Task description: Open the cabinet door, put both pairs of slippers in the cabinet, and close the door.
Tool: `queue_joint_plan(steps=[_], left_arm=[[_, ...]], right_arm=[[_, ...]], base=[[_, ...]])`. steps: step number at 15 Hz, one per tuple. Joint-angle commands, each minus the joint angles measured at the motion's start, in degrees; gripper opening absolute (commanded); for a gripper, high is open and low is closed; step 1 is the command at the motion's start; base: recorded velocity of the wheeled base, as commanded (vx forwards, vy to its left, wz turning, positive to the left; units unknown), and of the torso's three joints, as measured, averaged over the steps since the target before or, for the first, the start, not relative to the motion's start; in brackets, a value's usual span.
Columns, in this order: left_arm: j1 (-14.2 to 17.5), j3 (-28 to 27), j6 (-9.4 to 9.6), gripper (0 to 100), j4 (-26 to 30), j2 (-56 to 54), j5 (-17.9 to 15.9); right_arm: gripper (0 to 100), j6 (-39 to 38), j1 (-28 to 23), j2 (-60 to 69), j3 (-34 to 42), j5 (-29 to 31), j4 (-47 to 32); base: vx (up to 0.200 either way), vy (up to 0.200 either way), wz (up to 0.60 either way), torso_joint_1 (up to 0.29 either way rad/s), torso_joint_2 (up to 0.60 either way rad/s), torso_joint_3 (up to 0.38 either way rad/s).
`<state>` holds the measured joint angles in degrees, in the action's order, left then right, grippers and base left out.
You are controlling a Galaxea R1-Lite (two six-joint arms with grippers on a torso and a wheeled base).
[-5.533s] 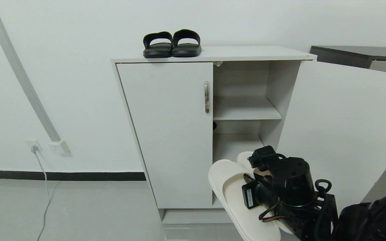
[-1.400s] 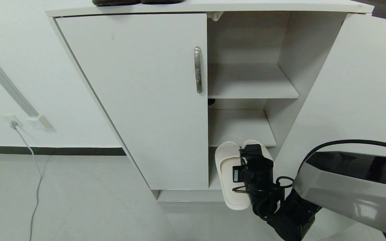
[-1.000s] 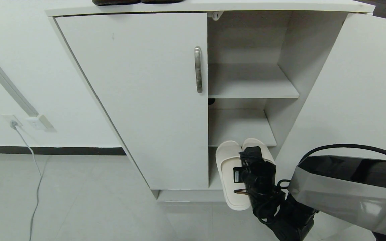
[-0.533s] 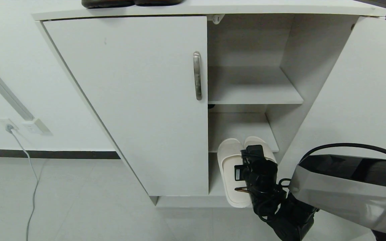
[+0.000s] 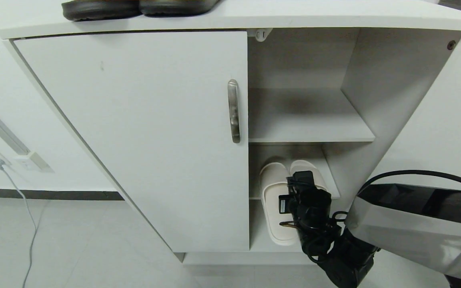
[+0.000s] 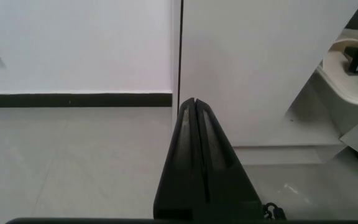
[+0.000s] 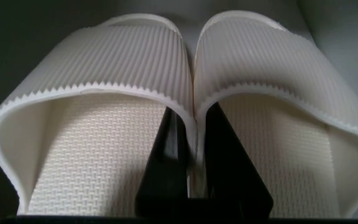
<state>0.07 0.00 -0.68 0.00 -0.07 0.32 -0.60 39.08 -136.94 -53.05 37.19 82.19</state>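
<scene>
- Nearest me, the left gripper [image 6: 196, 155] hangs low over the floor [image 6: 73, 162]. Its jaws are pressed together on nothing. It faces the foot of the cabinet's closed door [image 5: 134, 140], so it is well off to the side of the work.
- The right gripper [image 7: 194, 149] is the arm on the job. Its jaws are clamped on the white slippers [image 5: 274, 200], pinching the two inner strap edges where the pair meets, so both slippers hang from one grip.
- The slippers lie straight ahead of those jaws, side by side and touching. Their long axis runs into the cabinet [image 5: 294, 16], toes leading and heels back toward the arm.
- The toes are already over the lower shelf [image 5: 332, 188], while the heels overhang its front edge above the bottom compartment. I cannot tell whether the soles touch the shelf.
- To my eye the next move is a straight push along that axis, then a release. The risk is the heels tipping off the edge if let go too soon.
- Above, the upper shelf [image 5: 306, 116] sits bare, beside the closed door's metal handle [image 5: 233, 112].
- The open door [image 5: 454, 120] swings out on the right, beyond the arm.
- Farthest up, the black slippers [image 5: 138, 6] rest on the cabinet top, waiting their turn.
</scene>
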Motion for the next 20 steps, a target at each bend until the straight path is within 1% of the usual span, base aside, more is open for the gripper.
queue_joint_plan(steps=[1,4,8,10,12,16,20], left_arm=[[0.01,0.00,-0.02,0,0.00,0.07,0.03],[0.01,0.00,-0.02,0,0.00,0.07,0.03],[0.01,0.00,-0.02,0,0.00,0.07,0.03],[0.01,0.00,-0.02,0,0.00,0.07,0.03],[0.01,0.00,-0.02,0,0.00,0.07,0.12],[0.01,0.00,-0.02,0,0.00,0.07,0.12],[0.01,0.00,-0.02,0,0.00,0.07,0.12]], right_arm=[[0,-0.02,-0.41,0.09,-1.79,-0.89,-0.80],[0,-0.55,-2.26,-0.52,-6.27,-2.04,-5.28],[0,-0.63,-5.42,-4.74,-19.02,-2.13,-13.63],[0,-0.63,-6.04,-6.06,-24.11,-2.21,-17.41],[0,-0.63,-6.04,-7.38,-28.42,-2.39,-19.61],[0,-0.63,-6.92,-9.23,-32.90,-3.27,-22.60],[0,-0.63,-7.53,-10.54,-35.19,-3.27,-23.83]], base=[[0.000,0.000,0.00,0.000,0.00,0.000],[0.000,0.000,0.00,0.000,0.00,0.000],[0.000,0.000,0.00,0.000,0.00,0.000],[0.000,0.000,0.00,0.000,0.00,0.000],[0.000,0.000,0.00,0.000,0.00,0.000],[0.000,0.000,0.00,0.000,0.00,0.000],[0.000,0.000,0.00,0.000,0.00,0.000]])
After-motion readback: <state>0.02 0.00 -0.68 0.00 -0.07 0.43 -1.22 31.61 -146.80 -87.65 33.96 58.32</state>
